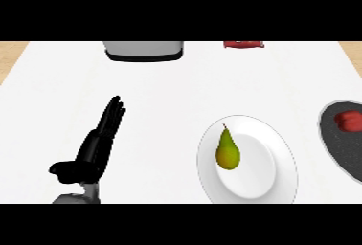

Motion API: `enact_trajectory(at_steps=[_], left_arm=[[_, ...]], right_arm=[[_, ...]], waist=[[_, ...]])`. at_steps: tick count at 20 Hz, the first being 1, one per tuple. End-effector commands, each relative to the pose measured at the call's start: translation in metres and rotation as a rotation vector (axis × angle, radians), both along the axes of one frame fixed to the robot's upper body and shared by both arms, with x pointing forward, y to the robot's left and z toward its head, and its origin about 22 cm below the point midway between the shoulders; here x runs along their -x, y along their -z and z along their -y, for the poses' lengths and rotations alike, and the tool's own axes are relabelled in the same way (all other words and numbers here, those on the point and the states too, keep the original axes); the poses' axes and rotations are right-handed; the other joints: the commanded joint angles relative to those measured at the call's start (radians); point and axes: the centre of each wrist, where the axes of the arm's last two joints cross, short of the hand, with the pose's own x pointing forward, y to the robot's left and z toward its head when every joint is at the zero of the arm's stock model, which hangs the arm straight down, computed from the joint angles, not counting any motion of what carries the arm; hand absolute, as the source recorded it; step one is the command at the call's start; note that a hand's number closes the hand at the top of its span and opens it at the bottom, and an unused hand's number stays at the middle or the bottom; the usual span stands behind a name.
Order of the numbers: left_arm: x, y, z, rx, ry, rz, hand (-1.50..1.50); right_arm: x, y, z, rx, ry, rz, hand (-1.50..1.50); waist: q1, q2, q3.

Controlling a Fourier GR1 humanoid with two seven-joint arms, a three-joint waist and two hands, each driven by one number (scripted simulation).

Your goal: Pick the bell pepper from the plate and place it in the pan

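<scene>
A red bell pepper (348, 120) lies inside the dark pan (339, 143) at the right edge of the head view. The white plate (272, 165) sits left of the pan and holds only a green-yellow pear (227, 150). My left hand (96, 146) stands at the lower left with its fingers straight and pointing away, touching nothing. It is well left of the plate. My right hand does not show in the view.
A grey container with a dark base (144, 50) stands at the back centre-left of the white counter (176, 91). A red object (244, 44) lies at the back right, partly cut off.
</scene>
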Motion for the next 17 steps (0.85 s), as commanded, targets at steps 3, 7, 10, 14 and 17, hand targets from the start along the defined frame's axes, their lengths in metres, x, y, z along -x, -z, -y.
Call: enact_trajectory(at_steps=[3,7,10,14,17], left_arm=[[0.005,0.003,-0.006,0.010,-0.010,-0.005,0.00],[-0.003,0.004,-0.004,-0.008,0.011,0.014,0.00],[0.011,0.005,-0.009,-0.011,-0.005,-0.008,0.00],[-0.003,0.016,0.005,-0.009,0.009,-0.013,0.00],[-0.003,0.005,-0.006,-0.004,0.001,-0.007,0.00]], right_arm=[[0.029,-0.006,0.010,-0.083,-0.153,0.104,-1.50],[0.024,0.016,-0.003,-0.054,-0.138,0.087,-1.50],[0.032,-0.003,0.009,-0.028,-0.136,0.092,-1.50],[0.031,-0.001,0.007,0.013,-0.121,0.104,-1.50],[0.044,0.013,0.002,0.078,-0.134,0.104,-1.50]], waist=[[0.000,0.000,-0.001],[0.004,0.001,-0.001],[0.006,-0.001,-0.001],[0.002,0.002,-0.001],[0.001,0.000,-0.001]])
